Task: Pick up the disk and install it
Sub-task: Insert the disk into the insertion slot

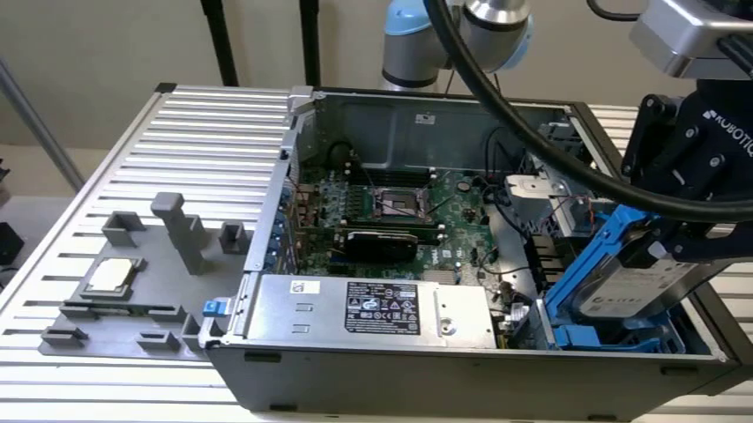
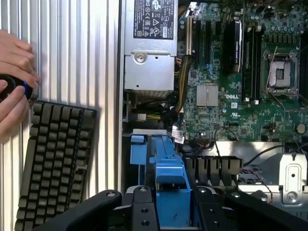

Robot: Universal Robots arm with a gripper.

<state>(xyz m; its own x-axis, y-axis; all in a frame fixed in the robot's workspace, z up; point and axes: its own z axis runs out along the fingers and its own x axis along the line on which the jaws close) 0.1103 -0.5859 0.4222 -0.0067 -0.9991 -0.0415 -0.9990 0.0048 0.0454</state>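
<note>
The disk [image 1: 641,289] is a silver-grey drive with a white label in a bright blue carrier. It hangs tilted, its lower end down in the blue cage [image 1: 612,339] at the near corner of the computer case on the exterior view's right. My gripper [image 1: 673,249] is shut on its upper end. In the wrist view the black fingers [image 2: 144,209] clamp the blue carrier [image 2: 171,190] from both sides, with my gripper [image 2: 173,209] straight above the bay.
The open case [image 1: 471,370] holds a motherboard [image 1: 389,211] and a power supply [image 1: 376,308]. A grey fixture with a small silver chip [image 1: 108,276] lies on the slatted table. A keyboard [image 2: 53,163] and a person's hand [image 2: 14,82] are beside the case.
</note>
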